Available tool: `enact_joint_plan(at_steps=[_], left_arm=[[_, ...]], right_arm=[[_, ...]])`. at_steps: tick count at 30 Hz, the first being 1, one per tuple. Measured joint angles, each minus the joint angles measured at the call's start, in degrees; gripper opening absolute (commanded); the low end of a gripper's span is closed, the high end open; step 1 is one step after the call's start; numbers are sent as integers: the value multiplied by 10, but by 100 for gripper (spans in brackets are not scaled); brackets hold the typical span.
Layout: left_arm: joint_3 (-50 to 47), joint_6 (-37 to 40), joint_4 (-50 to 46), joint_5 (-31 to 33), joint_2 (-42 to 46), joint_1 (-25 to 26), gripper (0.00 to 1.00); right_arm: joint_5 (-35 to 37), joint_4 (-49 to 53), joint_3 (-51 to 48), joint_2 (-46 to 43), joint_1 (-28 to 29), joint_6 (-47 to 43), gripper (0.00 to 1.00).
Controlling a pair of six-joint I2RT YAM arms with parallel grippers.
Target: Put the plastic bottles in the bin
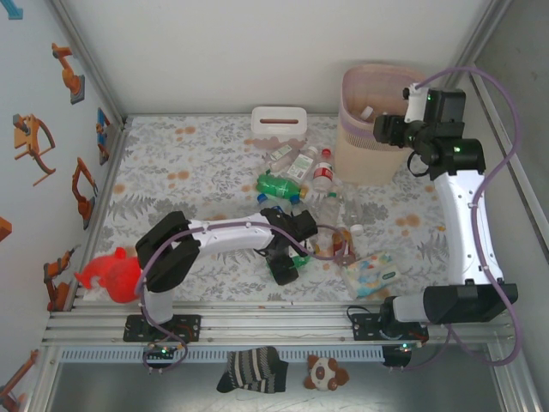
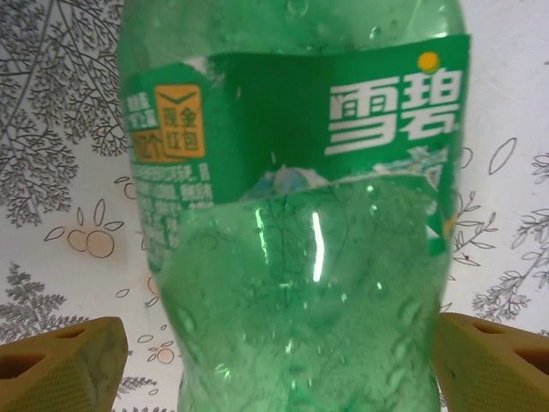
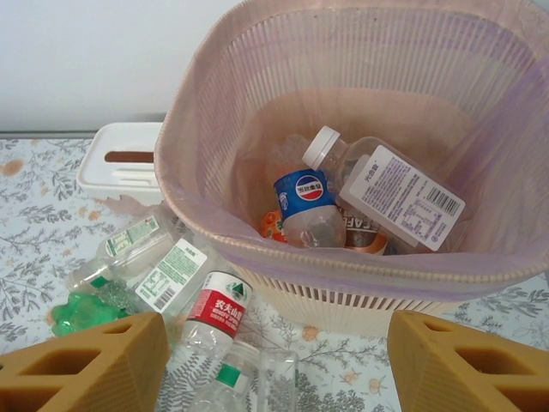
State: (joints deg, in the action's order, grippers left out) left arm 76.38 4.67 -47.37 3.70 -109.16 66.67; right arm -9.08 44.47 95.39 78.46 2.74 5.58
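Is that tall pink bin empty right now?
No, the bin holds a clear white-capped bottle and a blue-labelled bottle lying at its bottom, with more pieces beneath them.

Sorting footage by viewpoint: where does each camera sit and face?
Top external: above, behind the bases, facing down at the table; left arm, right arm show.
Left wrist: on its arm, close on a green bottle; left gripper flanks it.
Right wrist: likewise, looking down into the bin; right gripper open below.
Shared: bin, tissue box in top and right wrist.
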Motion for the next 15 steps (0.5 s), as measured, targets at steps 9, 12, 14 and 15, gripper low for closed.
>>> enact_joint_plan(at_steps=[9,12,14,15], left_arm=[[10,0,-15,5,-21,0,81],[12,0,-17,7,-22,0,76],[13,1,-19,8,-22,0,74],[13,1,-20,8,-22,0,73]], right_arm=[[-8,-2,-10,-1,0,3,67],[-11,-2,-10,-1,0,5,67],[-14,-2,-10,-1,0,5,67],[-15,-2,-10,-1,0,5,67]])
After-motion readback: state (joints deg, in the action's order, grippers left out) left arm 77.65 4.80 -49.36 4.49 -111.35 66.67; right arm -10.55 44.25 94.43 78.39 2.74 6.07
